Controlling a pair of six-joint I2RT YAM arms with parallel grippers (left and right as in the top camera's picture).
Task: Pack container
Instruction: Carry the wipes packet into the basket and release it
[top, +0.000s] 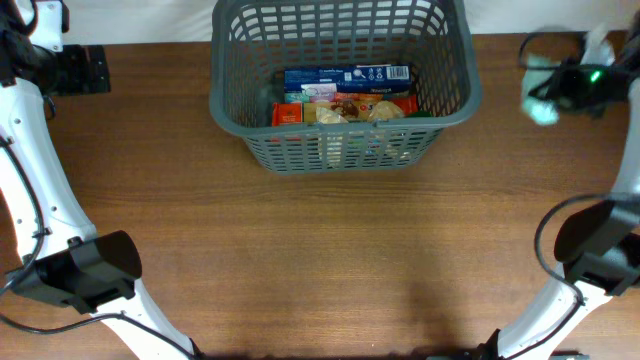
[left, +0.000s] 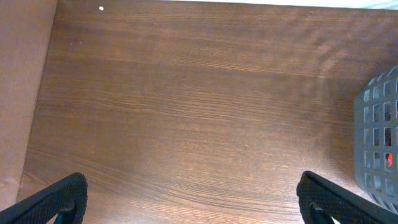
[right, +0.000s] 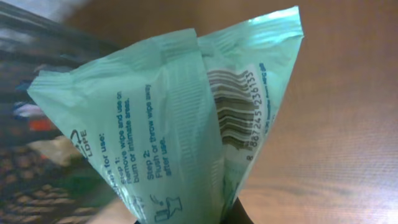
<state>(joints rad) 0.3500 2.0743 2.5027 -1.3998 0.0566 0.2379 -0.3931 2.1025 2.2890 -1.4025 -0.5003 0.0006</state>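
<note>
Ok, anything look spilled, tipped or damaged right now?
Nothing spilled. The container sits upright with its boxes inside. Only oddity: the green wipes pack in the right gripper is pinched at one end, so it is bunched and creased.

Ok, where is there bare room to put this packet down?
The wide bare table between the basket and the near edge is free, as are the strips left and right of the basket. Inside, the floor is crowded with the blue box and snack packs.
</note>
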